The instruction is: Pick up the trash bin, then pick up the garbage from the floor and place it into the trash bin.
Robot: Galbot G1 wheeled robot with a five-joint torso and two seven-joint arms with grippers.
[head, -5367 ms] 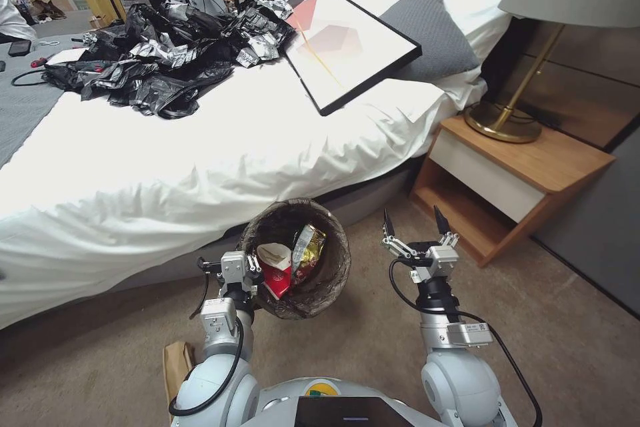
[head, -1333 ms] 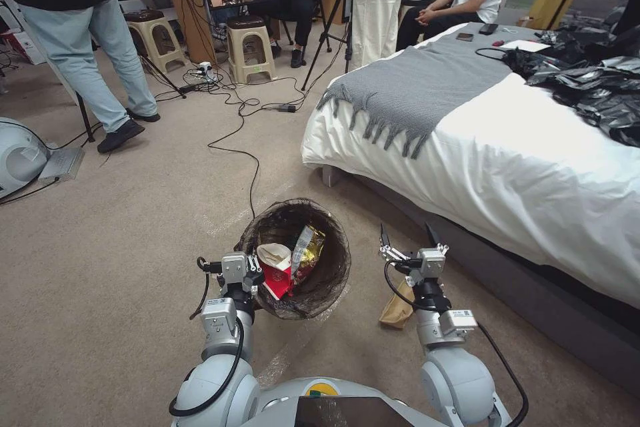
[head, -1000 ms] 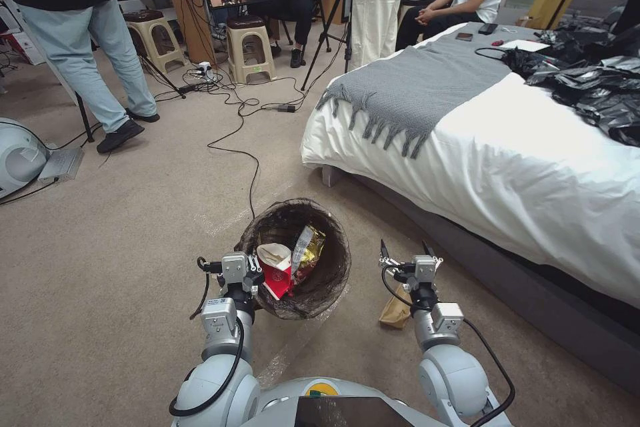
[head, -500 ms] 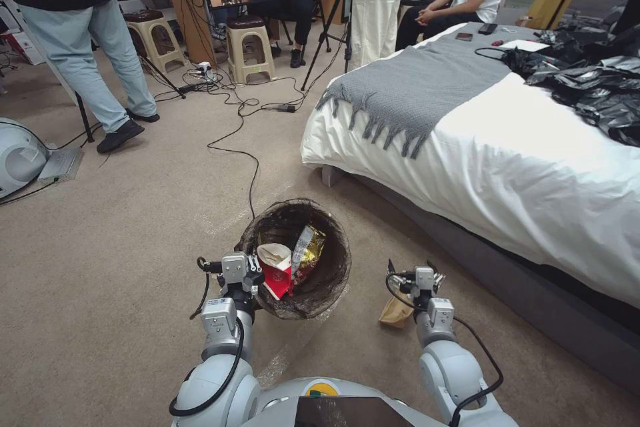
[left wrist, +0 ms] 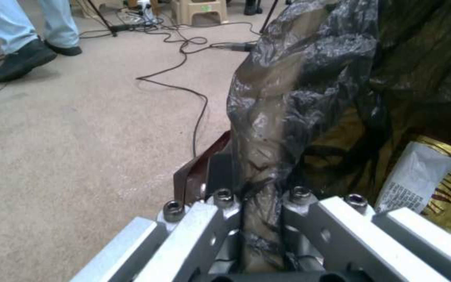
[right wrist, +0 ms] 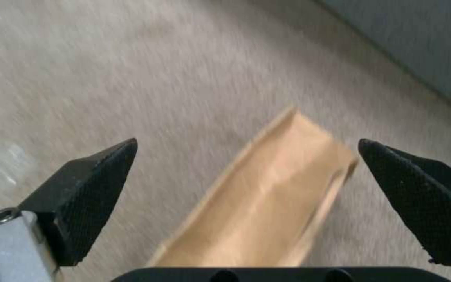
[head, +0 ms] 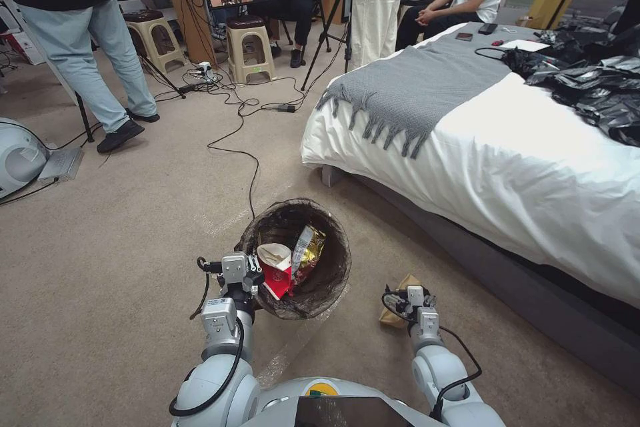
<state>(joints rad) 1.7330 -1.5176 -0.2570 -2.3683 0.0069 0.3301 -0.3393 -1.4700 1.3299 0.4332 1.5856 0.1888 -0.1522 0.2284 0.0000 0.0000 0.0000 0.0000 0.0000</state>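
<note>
Right gripper [right wrist: 246, 196], jaws apart, straddles paper bag [right wrist: 267, 203] lengthwise on carpet; left gripper [left wrist: 259, 219] clamped on bin [head: 293, 260] rim.

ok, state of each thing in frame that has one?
bin: off the floor, held by its rim, upright, holding wrappers.
left tool: shut on the bin's lined rim.
right tool: open, low over the paper bag, fingers either side, not gripping.
paper bag: flat on the carpet, beside the bed, outside the bin.
red carton: inside the bin.
gold wrapper: inside the bin.
</note>
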